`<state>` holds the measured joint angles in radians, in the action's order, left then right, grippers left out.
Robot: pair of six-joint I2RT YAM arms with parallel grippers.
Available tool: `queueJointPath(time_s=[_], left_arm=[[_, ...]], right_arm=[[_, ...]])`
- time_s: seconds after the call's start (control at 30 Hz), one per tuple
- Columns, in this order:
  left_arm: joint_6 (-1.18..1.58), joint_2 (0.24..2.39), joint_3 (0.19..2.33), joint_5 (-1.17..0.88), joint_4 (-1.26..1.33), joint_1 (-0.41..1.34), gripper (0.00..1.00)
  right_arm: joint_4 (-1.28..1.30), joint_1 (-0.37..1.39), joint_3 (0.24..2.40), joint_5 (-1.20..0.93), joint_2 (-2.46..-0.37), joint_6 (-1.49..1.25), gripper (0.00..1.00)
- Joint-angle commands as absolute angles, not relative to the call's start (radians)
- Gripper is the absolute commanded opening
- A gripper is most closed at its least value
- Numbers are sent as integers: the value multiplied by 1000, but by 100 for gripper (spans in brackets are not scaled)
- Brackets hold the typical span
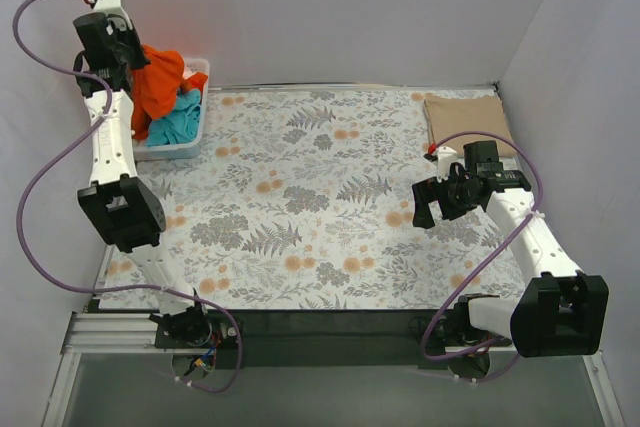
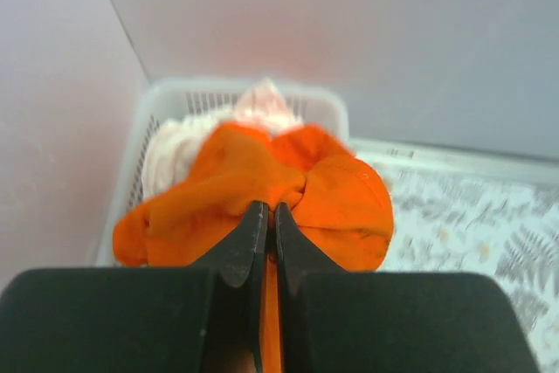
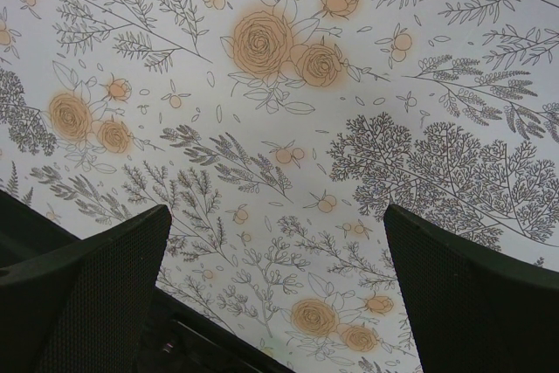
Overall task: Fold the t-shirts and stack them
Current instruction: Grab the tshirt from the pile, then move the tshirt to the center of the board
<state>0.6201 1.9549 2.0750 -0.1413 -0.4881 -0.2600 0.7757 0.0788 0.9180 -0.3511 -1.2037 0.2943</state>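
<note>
**A:** Our left gripper (image 2: 264,210) is pinched tight on a bunched fold of the bright orange cloth t-shirt (image 2: 336,203). Only a sliver of orange shows between the jaws.

**B:** Where does the rest of that shirt sit?

**A:** It drapes from the grip down into the white slatted plastic basket (image 2: 166,102), at about ten o'clock on the table in the top view. A teal cloth t-shirt (image 1: 178,125) lies under it. From the wrist we also see a pale white-pink cloth (image 2: 262,98) behind the orange, at twelve o'clock.

**B:** And our other hand?

**A:** Our right gripper (image 3: 278,242) is spread wide and holds nothing. It hovers over the floral-printed table cover (image 1: 300,197) near three o'clock. Past it, at about one o'clock, a tan cloth t-shirt (image 1: 468,119) lies folded flat in the far corner.

**B:** So we judge the step in hand is drawing the orange one out of the basket.

**A:** Yes. We should lift straight up until the hem clears the rim, so the teal one isn't dragged along. We are holding a wad rather than an edge, so we go slowly in case it slips. Then we carry it toward the middle of the cover. There the right gripper can take a shoulder or hem and help us spread it flat before we fold.
</note>
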Motion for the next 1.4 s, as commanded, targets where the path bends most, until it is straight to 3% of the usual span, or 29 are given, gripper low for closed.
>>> queueJointPath(time_s=[0.0,0.43,0.7,0.93,1.03,1.37], left_arm=[[686,1841,2138,-176,-295,-267,0],[933,1861,2443,-297,81,-219,0],[946,1710,2348,-348,143,9,0],[1092,1649,2336,-463,141,107,0],[1120,1615,2275,-485,138,127,0],[1076,1380,1639,-696,126,213,0]], right_arm=[[753,74,911,-371,-1177,302,98],[752,74,914,-371,-1163,302,98],[752,71,917,-367,-1150,299,98],[753,64,922,-362,-1141,298,98],[752,63,922,-362,-1138,296,98],[752,55,923,-353,-1127,295,98]])
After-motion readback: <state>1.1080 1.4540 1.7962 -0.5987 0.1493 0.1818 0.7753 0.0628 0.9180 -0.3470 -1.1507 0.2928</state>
